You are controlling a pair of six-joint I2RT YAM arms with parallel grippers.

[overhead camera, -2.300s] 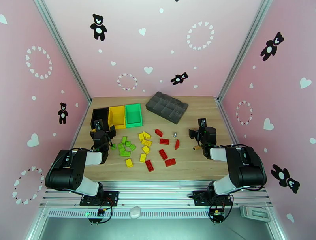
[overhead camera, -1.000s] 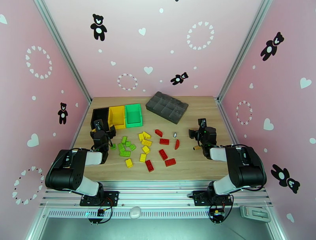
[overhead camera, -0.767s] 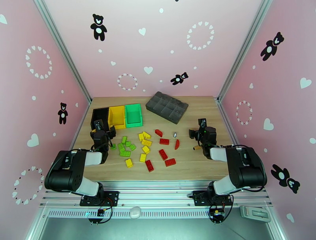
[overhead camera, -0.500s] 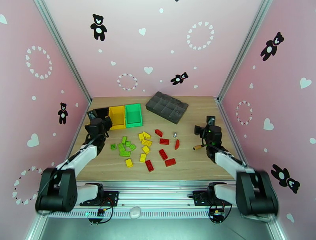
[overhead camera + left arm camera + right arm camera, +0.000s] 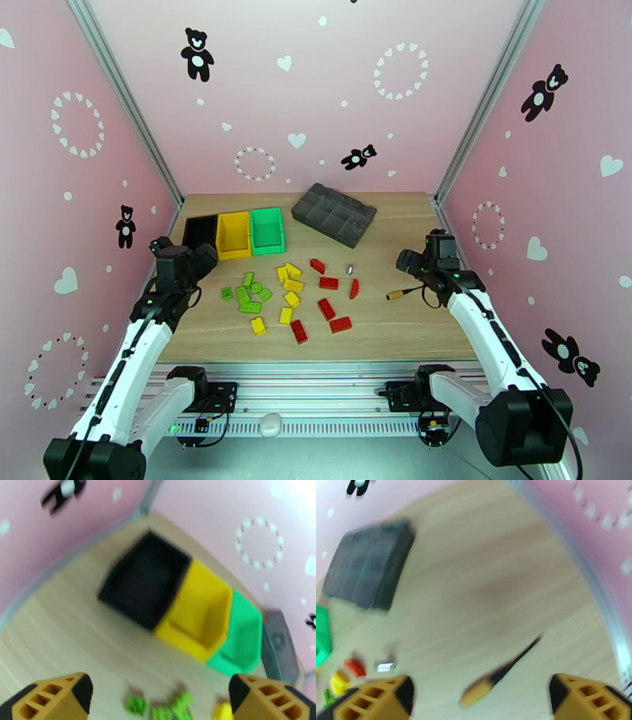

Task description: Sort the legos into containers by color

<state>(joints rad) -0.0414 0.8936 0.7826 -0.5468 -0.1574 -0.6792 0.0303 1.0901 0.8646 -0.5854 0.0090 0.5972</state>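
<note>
Pink walls dotted with black bears and white hearts close in a pale wooden surface (image 5: 395,229).

From the top camera, the containers stand in a touching row at the far left: a black bin (image 5: 200,230), a yellow bin (image 5: 234,234) and a green bin (image 5: 267,229), all open-topped. The legos lie loose in front of them. They are small studded bricks, roughly grouped by colour: lime green legos (image 5: 249,296) nearest the bins, yellow legos (image 5: 291,286) in the middle, red legos (image 5: 328,296) to the right. A dark grey tray (image 5: 333,213) sits at the back. A silver piece (image 5: 350,269) lies among the red bricks, and an orange-handled tool (image 5: 403,293) lies near the right jaws. The left jaws hang near the black bin.

The left wrist camera is blurred. Its orange fingertips (image 5: 51,695) sit in the bottom corners, so the left jaws are spread wide, with nothing between them. The three bins lie ahead, with green bricks at the lower edge.

The right wrist camera, also blurred, shows its fingertips (image 5: 588,697) equally far apart, so the right jaws are spread and hold nothing. Between and beyond them lie the tool, the silver piece and the tray.
</note>
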